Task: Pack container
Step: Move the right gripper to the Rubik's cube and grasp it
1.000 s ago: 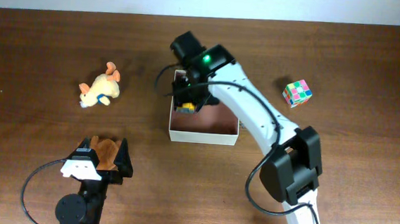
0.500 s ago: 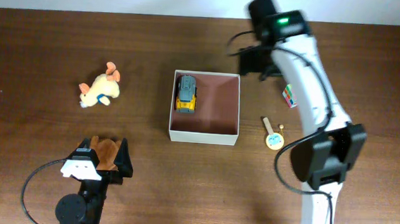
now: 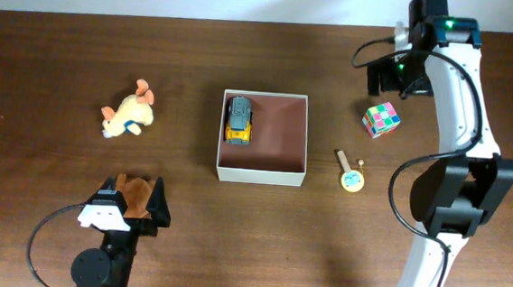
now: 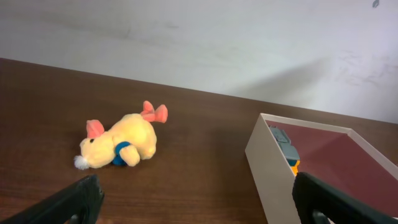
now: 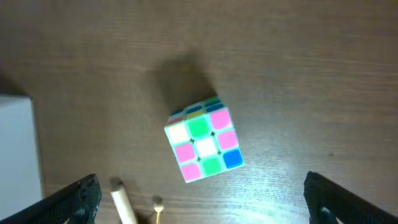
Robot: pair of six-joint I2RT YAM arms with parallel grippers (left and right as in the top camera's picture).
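**One toy packed, right arm over the cube**

The left hand (image 4: 196,193) sat at the near left of the bench, fingers wide apart and empty, unmoved. Beyond it lay a yellow plush (image 3: 129,116), still unpacked.

The container (image 3: 261,173) stood mid-bench. A second before, the right hand had been down inside it; now the toy car (image 3: 239,120) lay alone against its left wall – released, so one item was in.

Right of the box lay a small round-headed stick (image 3: 351,175), then the colour cube (image 3: 380,120). The right hand (image 3: 395,79) had swung out above the cube, fingers fully apart, holding nothing – probably its next pick.
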